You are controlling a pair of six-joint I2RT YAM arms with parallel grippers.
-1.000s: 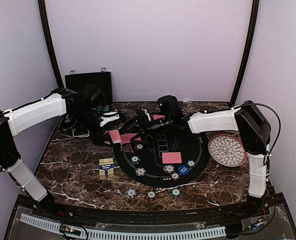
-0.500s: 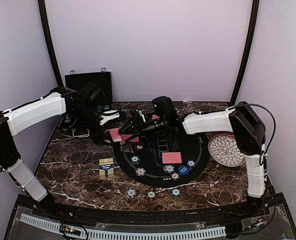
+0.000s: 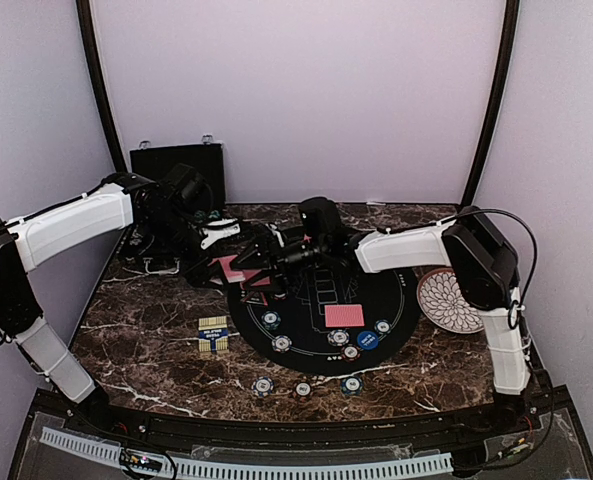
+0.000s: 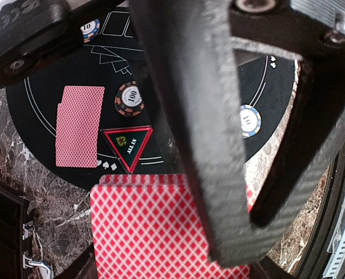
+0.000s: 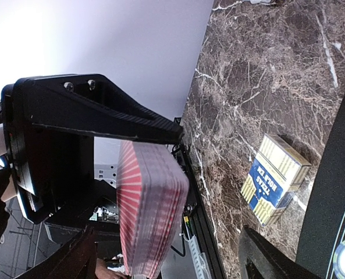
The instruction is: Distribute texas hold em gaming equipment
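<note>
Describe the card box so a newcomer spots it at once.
Start at the round black mat in the middle of the marble table. Just off its left edge, on bare stone, lies the card box. It alone is boxy, yellow-striped with a blue band; its neighbours are round chips and flat red cards.

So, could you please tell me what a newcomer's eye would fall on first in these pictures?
First, the left pincer, shut on a red-backed deck over the round mat's far left edge, with the open right pincer reaching toward it. Then the red cards and chips on that black mat, and the patterned plate at the right.
</note>
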